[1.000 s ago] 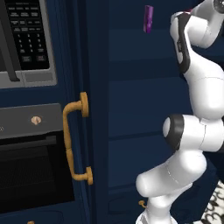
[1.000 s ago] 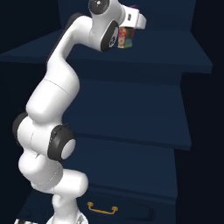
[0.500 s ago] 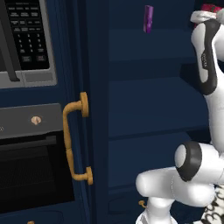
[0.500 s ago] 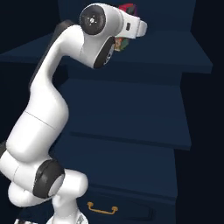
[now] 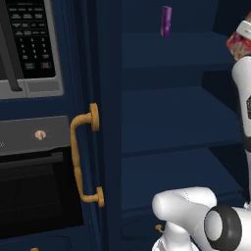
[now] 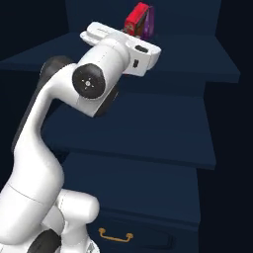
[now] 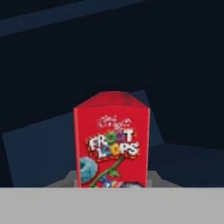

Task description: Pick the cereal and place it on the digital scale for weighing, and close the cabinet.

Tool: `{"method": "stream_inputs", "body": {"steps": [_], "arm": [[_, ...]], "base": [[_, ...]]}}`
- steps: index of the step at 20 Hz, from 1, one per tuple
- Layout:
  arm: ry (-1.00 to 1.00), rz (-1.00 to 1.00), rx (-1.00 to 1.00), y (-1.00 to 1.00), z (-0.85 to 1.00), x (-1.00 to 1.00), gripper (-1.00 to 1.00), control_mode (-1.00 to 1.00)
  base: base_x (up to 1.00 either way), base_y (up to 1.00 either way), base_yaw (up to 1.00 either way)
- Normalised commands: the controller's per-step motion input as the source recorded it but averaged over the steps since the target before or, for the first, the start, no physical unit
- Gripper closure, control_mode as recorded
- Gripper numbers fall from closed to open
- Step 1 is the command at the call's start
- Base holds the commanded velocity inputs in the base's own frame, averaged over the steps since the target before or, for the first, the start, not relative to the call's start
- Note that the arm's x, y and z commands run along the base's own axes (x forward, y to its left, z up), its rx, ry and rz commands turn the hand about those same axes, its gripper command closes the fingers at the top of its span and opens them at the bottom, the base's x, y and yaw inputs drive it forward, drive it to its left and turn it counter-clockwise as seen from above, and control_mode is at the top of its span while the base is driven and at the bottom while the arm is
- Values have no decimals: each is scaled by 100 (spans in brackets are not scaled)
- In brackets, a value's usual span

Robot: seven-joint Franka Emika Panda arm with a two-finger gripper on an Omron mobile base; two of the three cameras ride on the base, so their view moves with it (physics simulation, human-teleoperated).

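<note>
The cereal (image 7: 113, 144) is a small red box with cartoon print, and my gripper (image 7: 112, 183) is shut on its lower end. In the right base view the cereal (image 6: 137, 20) sticks up from the hand in front of the upper shelf, held by the gripper (image 6: 130, 30). It also peeks in at the right edge of the left base view, cereal (image 5: 238, 45). The navy cabinet (image 5: 171, 112) stands open, its dark shelves showing, its left door (image 5: 105, 147) swung out. The digital scale is out of view.
A slim purple packet (image 5: 166, 21) stands on the upper shelf, just behind the cereal (image 6: 149, 22). A brass handle (image 5: 81, 157) runs down the cabinet's left door. A microwave (image 5: 29, 44) and a black oven (image 5: 34, 191) lie to the left. A drawer handle (image 6: 115, 235) sits below.
The arm has folded and swung nearer the cameras, its elbow dropping low. The hand has drawn back and down from the shelf with the cereal still gripped.
</note>
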Motion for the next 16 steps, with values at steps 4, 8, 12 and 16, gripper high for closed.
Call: {"method": "stream_inputs", "body": {"steps": [4,8,12,16], "arm": [[-8,0,0,23,-9,-100,100,-100],[1,5,-7,42,-51,-100,100,-100],[17,16,-15,37,-78,-100,100,-100],[26,22,-17,37,-95,-100,100,-100]], "base": [[0,0,0],[0,0,0],[0,0,0],[0,0,0]]}}
